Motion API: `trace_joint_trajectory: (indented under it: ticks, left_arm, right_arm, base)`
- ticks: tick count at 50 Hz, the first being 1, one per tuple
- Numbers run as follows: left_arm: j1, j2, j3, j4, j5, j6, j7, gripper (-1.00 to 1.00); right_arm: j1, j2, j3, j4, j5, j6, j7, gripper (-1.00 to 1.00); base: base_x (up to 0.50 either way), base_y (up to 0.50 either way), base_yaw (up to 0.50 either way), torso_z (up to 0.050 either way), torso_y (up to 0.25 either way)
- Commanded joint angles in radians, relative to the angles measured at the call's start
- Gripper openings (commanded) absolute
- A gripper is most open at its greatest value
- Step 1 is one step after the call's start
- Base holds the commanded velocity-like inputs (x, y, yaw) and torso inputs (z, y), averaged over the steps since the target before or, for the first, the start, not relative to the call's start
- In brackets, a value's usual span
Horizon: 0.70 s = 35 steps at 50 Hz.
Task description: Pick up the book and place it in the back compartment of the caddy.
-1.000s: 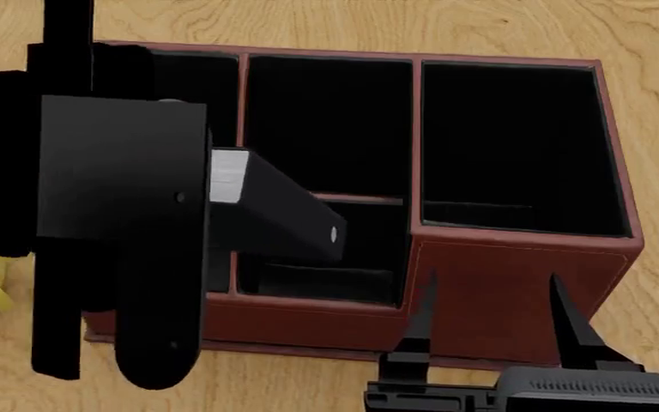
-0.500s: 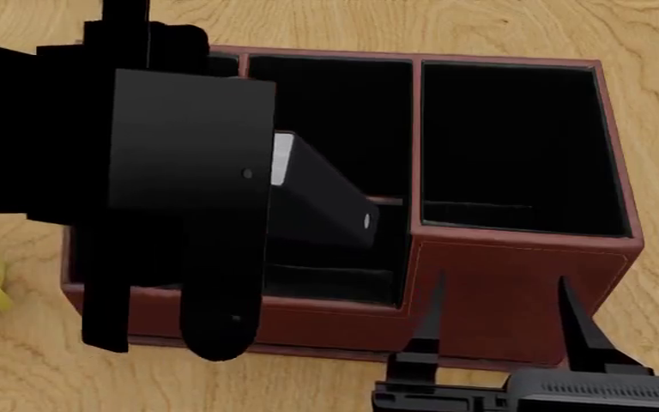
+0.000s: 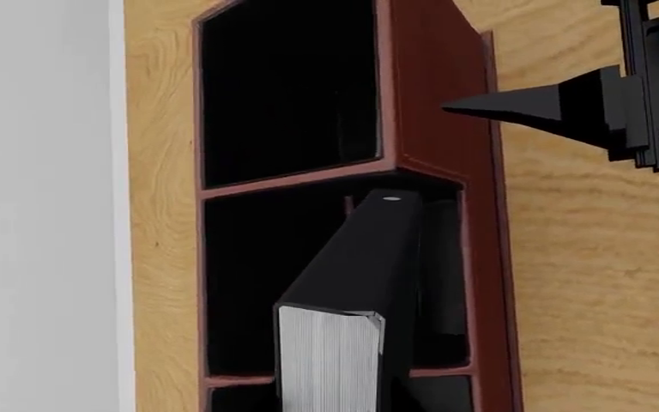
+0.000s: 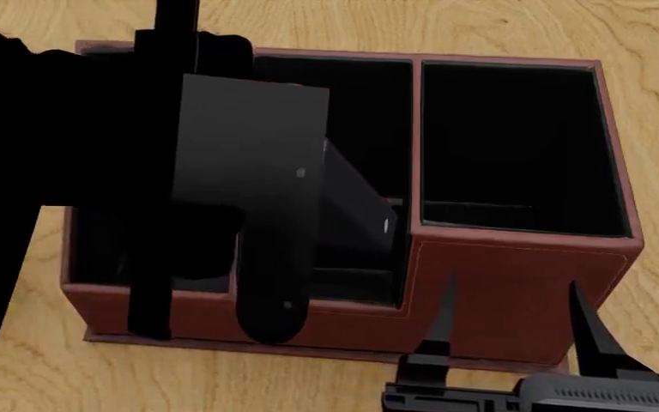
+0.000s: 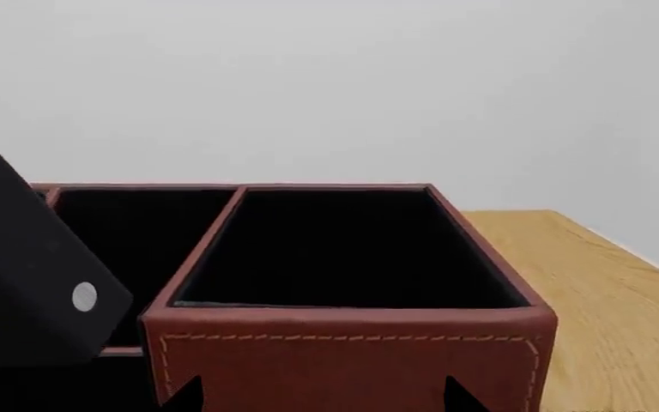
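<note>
My left gripper (image 4: 306, 184) is shut on the book (image 4: 359, 206), a thin black book with a white page edge (image 3: 327, 360). The book hangs tilted over the middle column of the reddish-brown caddy (image 4: 501, 292). Its lower end (image 3: 389, 206) dips beside the low crossbar (image 4: 394, 201), close to the wall of the long right section. The front compartment (image 4: 353, 276) is the small black section under that end, partly hidden by the book and arm. My right gripper (image 4: 510, 285) is open and empty, facing the caddy's front wall (image 5: 347, 360).
The caddy stands on a wooden table (image 4: 650, 257), whose edge (image 3: 120, 206) runs along the far side of the caddy. The long right section (image 4: 513, 137) and the larger middle section (image 4: 359, 103) are black inside. My left arm (image 4: 78, 172) hides the caddy's left section.
My left arm has carried the book to the right, so its lower end now sits near the right wall of the middle column. The right gripper has barely shifted.
</note>
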Motion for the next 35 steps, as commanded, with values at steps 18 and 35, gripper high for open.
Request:
trace_joint_trajectory:
  ticks: [18,35]
  left_arm:
    - [0.044,0.015,0.004,-0.042,0.020,0.053,-0.065,-1.00]
    - [0.080,0.023,0.015,-0.105,0.014,0.116,-0.103,-1.00]
  right_arm:
    - [-0.005,0.005,0.002,0.003,0.002,-0.009,0.006,1.00]
    - [-0.006,0.007,0.003,0.006,0.008,-0.011,0.009,1.00]
  base:
    - [0.00,0.00,0.00,0.000,0.001]
    - [0.00,0.00,0.00,0.001,0.001]
